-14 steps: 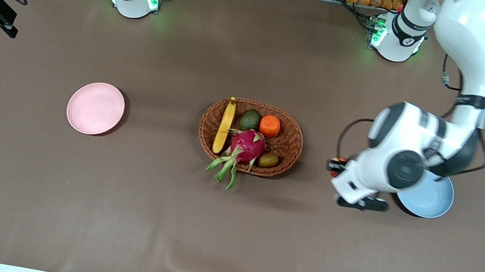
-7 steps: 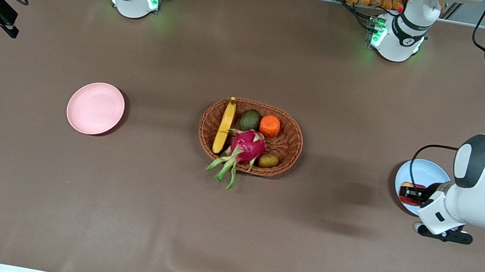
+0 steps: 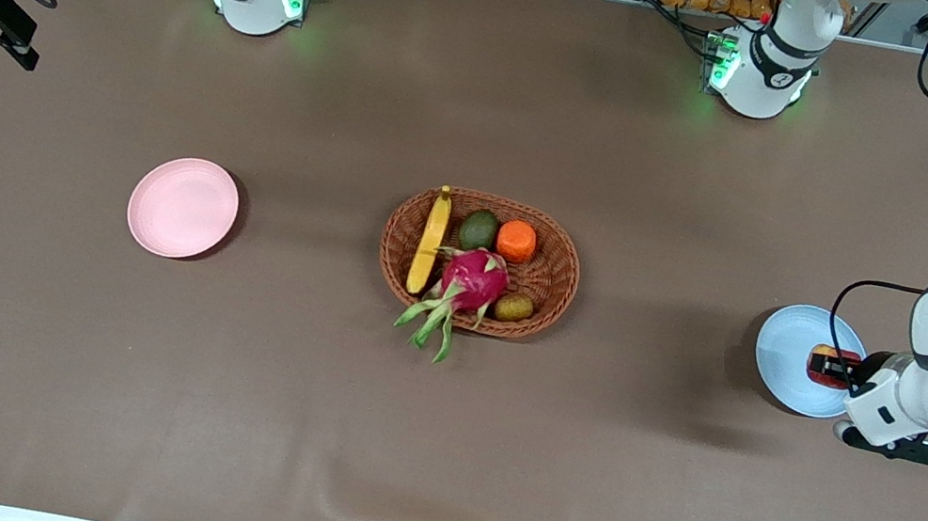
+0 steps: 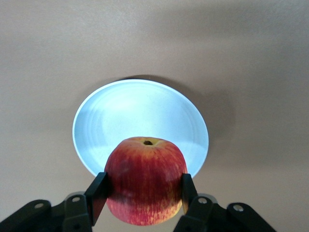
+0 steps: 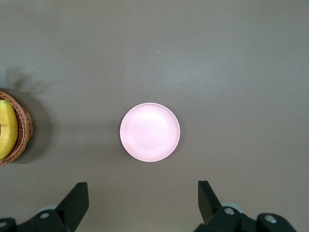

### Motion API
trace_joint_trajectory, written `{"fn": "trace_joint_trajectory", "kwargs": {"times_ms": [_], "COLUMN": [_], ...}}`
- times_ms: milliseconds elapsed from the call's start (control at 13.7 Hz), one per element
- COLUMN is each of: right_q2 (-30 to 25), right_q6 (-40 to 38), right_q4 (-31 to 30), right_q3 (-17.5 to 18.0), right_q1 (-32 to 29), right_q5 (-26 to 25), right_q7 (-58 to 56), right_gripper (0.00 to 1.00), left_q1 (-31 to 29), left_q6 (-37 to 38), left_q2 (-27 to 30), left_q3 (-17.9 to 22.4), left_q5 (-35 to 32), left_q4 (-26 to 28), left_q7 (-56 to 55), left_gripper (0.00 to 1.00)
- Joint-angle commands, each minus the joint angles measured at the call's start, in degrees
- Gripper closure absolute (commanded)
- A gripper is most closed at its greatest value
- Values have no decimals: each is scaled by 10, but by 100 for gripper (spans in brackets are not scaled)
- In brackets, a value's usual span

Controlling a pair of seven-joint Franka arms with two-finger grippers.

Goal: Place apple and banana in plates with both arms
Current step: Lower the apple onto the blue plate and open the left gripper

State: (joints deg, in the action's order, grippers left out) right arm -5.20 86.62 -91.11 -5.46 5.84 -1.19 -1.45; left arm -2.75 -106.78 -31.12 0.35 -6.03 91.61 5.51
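Over the blue plate (image 3: 791,356) at the left arm's end of the table (image 3: 431,446), the left gripper (image 3: 838,368) is clenched on the apple (image 4: 145,186). Mid-table, the banana (image 3: 429,240) lies in the wicker basket (image 3: 549,290). High over the pink plate (image 5: 150,131), the right gripper (image 5: 142,203) waits, fingers spread, holding nothing.
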Motion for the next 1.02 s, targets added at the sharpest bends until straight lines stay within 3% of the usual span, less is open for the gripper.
{"fn": "trace_joint_trajectory", "kwargs": {"times_ms": [0, 365, 729, 948], "right_q2": [-2, -1, 0, 0], "right_q6": [-8, -15, -15, -15], "right_q4": [5, 6, 6, 6], "right_q3": [-3, -3, -3, -3], "right_q1": [3, 16, 26, 33], "right_q5": [-1, -1, -1, -1], "right_q7": [-3, -3, -4, -4], "right_gripper": [0, 0, 0, 0], "left_q1": [-9, -32, -38, -38], "left_q6": [-48, -138, -144, -145], "left_q2": [11, 10, 16, 11], "left_q3": [-7, -7, -7, -7], "left_q5": [-11, -15, -15, -15], "left_q4": [46, 104, 125, 125], "left_q7": [15, 56, 64, 64], "left_gripper": [77, 75, 74, 66]}}
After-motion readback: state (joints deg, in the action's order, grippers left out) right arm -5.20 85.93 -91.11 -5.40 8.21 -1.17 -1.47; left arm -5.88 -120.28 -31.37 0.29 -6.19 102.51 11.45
